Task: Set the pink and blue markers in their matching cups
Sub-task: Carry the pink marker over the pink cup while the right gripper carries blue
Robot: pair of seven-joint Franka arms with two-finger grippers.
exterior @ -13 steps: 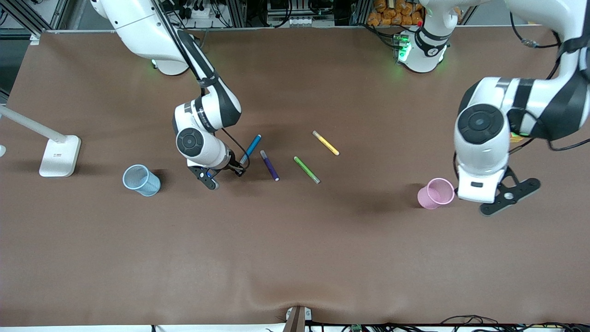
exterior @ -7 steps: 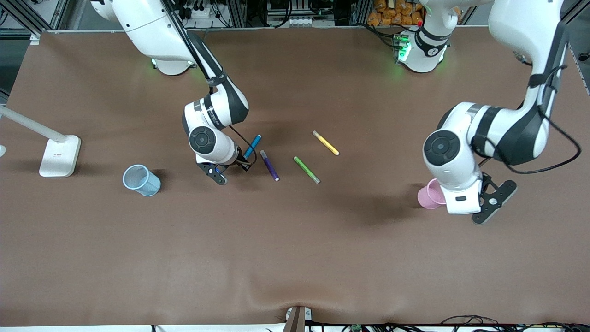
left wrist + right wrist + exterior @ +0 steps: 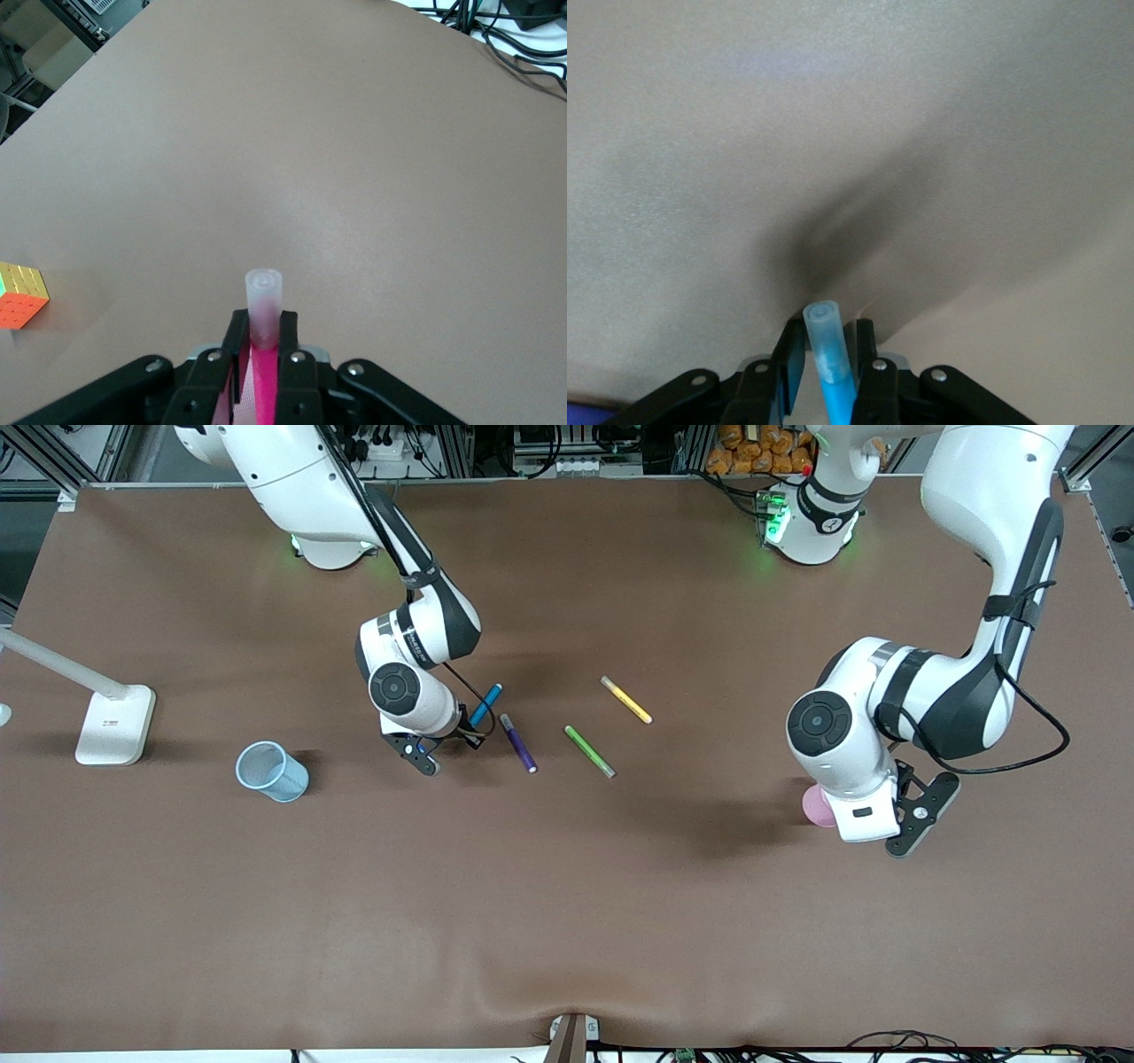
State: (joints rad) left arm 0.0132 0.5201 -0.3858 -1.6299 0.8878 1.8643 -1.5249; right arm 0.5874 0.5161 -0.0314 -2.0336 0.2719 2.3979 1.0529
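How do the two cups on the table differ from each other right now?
The blue cup stands in full view toward the right arm's end of the table, with nothing over it. The pink cup stands toward the left arm's end and is mostly hidden under the left gripper, which holds a pink marker above it. They differ in colour, pale blue against pastel pink. Both are small cups resting on the brown table.

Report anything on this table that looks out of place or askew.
Nothing is spilled or damaged. The one stray is a colourful puzzle cube lying on the table, seen only in the left wrist view; it has no part in sorting markers. The purple marker, green marker and yellow marker simply lie scattered mid-table.
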